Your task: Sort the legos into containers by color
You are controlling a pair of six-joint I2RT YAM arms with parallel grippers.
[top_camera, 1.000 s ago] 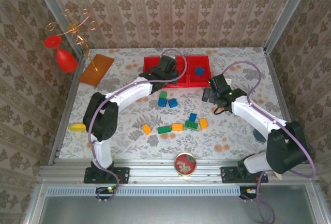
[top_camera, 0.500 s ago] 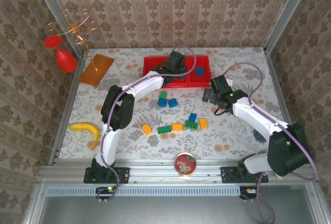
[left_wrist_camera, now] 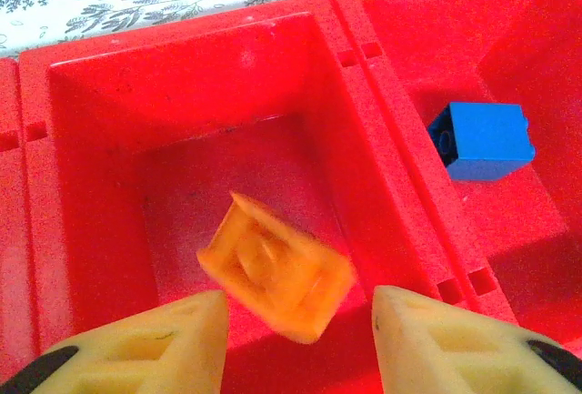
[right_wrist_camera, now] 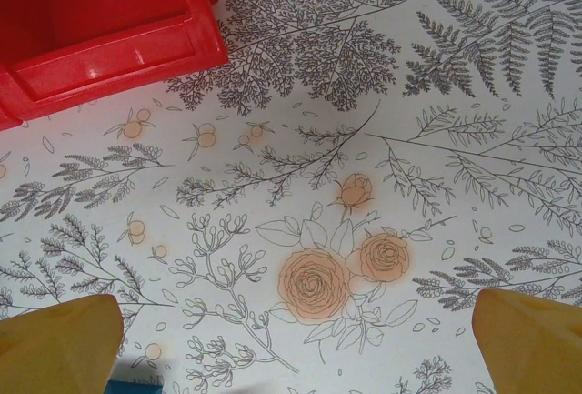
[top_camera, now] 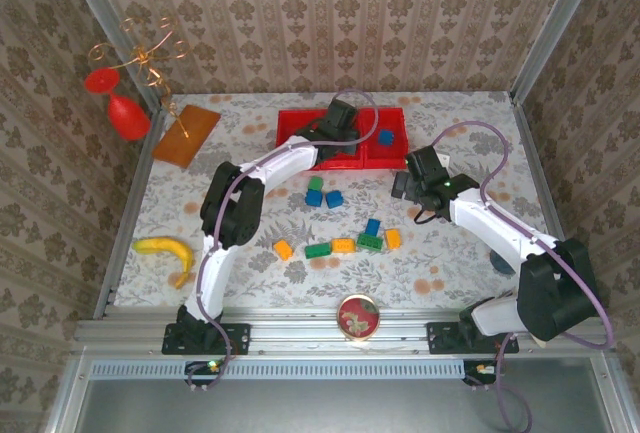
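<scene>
left tool [left_wrist_camera: 298, 298] just let go. a second ago it was nearer the left end of the red tray [top_camera: 296, 116], then it swung a little right and parked over the middle bin [left_wrist_camera: 91, 185]. now its fingers stand apart with a gap on both sides of the orange brick [left_wrist_camera: 275, 276]. the brick is tilted and blurred in the wrist view, so i read it as dropping, not held. it's inside the middle bin's walls; can't tell if it has touched the floor yet.

meaning: middle bin takes orange. the right bin already has one blue brick [left_wrist_camera: 482, 139], lying flat. the left bin is mostly under my arm from above, so i can't say what's in it; i'd guess it's for green.

right tool [right_wrist_camera: 298, 303] hasn't moved over the last second. it's wide open with nothing between the fingers, hovering over bare counter [right_wrist_camera: 382, 139] just off the tray's near right corner.

still on the counter in the top view, nine bricks:
- green [top_camera: 315, 183] and two blues [top_camera: 313, 197] [top_camera: 334, 198] in a tight group near the tray
- a blue [top_camera: 372, 226], a green [top_camera: 370, 242] and an orange [top_camera: 392, 238] closer in
- orange [top_camera: 343, 245], green [top_camera: 318, 250] and orange [top_camera: 284, 249] in a loose row

my read: two sorted, most of the job left. next i'd lift the left tool clear of the bin walls before swinging back.
</scene>
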